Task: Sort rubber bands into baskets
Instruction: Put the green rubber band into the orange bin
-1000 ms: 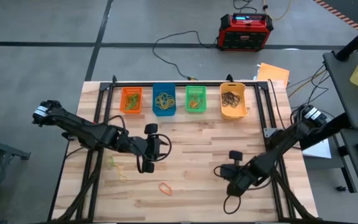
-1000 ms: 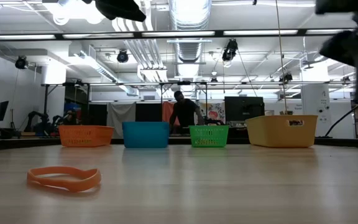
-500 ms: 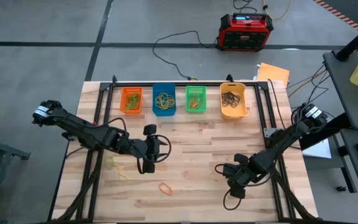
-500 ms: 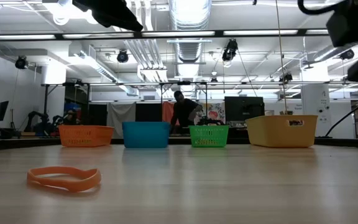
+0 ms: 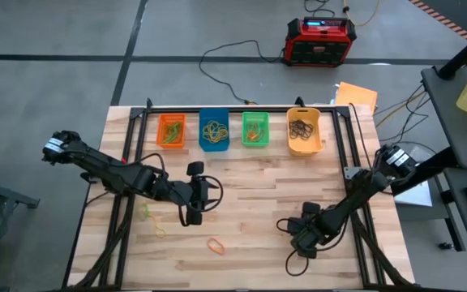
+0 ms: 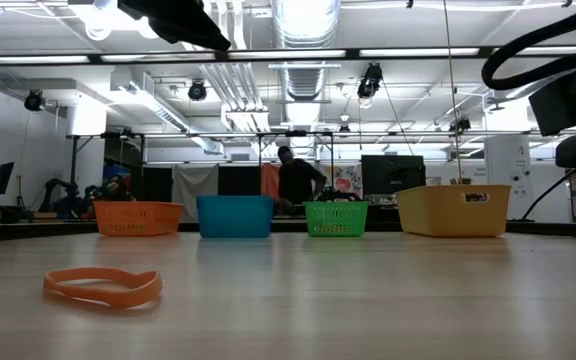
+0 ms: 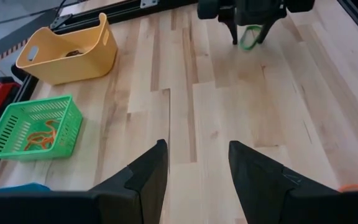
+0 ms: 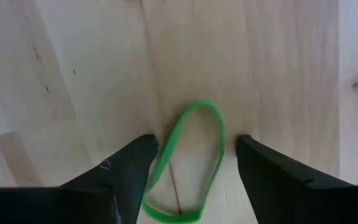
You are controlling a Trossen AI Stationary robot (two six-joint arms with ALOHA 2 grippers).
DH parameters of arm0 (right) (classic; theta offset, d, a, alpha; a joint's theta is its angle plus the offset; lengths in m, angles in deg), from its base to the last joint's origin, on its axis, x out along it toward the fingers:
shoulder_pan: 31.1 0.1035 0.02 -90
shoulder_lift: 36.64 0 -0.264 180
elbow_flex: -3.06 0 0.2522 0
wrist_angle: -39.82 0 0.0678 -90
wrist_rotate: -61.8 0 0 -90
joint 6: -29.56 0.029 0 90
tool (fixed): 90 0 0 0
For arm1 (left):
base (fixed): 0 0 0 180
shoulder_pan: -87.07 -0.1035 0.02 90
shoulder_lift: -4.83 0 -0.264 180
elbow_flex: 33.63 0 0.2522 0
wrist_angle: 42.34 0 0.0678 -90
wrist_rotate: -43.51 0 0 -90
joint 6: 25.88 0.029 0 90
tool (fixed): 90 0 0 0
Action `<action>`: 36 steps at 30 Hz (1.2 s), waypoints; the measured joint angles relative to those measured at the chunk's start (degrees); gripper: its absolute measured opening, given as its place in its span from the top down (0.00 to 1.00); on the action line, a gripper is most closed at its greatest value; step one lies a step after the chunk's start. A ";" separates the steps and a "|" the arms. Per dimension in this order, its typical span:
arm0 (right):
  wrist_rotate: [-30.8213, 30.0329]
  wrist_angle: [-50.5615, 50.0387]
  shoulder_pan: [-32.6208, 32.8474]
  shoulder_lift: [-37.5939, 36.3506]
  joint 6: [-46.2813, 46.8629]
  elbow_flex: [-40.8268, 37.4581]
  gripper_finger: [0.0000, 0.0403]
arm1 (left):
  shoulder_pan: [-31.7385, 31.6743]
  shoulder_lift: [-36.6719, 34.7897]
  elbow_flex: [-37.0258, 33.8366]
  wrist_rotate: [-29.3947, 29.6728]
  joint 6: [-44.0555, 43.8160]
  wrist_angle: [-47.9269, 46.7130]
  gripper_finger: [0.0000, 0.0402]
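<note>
progress: baskets mostly filled, few bands left on desk | right tool spread, green band between its fingers, unpinched | left tool spread, empty

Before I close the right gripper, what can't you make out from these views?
- Near end of the green rubber band: high view, hidden under the arm.
- Right gripper fingertips: high view, hidden under the arm.
- Green basket contents: low view, hidden by its wall.
</note>
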 joint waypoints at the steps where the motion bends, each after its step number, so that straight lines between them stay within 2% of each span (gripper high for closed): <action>1: 0.02 0.12 -0.02 0.37 -0.35 0.00 0.47 | 0.00 0.00 0.00 0.00 0.00 0.04 0.61; 4: -0.28 0.50 -0.02 1.00 -1.83 -0.07 0.60 | 0.00 0.00 0.00 0.00 0.00 0.07 0.61; 8: -2.39 1.13 -0.02 0.70 -4.81 -0.13 0.89 | 0.00 0.20 -0.56 0.02 0.00 1.43 0.61; 10: -3.90 1.31 -0.01 -0.30 -6.04 -0.10 0.95 | 0.00 0.50 -1.47 0.02 0.01 2.94 0.61; 12: -6.23 1.49 -0.02 -2.16 -7.54 -0.09 0.97 | 0.00 0.73 -3.02 0.00 0.03 6.21 0.61; 17: -18.25 8.34 -2.42 -10.20 -15.30 0.41 0.98 | 0.00 0.76 -9.16 -0.72 0.60 18.88 0.61; 20: -21.66 18.48 -4.88 -13.86 -25.16 -0.47 0.98 | 0.00 0.76 -12.69 -1.70 0.65 27.30 0.61; 22: -22.63 29.22 -6.71 -16.01 -33.73 -1.60 0.98 | 0.00 0.76 -14.65 -2.93 0.66 32.60 0.61; 25: -22.10 48.55 -9.61 -17.14 -46.43 -4.97 0.98 | 0.00 0.76 -17.19 -4.88 0.62 41.22 0.61; 30: -13.89 77.03 -15.26 -14.78 -59.67 -9.95 0.98 | 0.00 0.76 -20.08 -5.03 0.65 51.70 0.61; 33: -9.70 86.72 -18.32 -11.00 -63.13 -10.38 0.98 | -0.01 0.78 -20.68 -5.03 0.66 55.05 0.61; 36: -7.50 90.77 -20.45 -8.07 -65.78 -10.02 0.98 | 0.00 1.58 -20.40 -5.05 0.66 55.16 0.60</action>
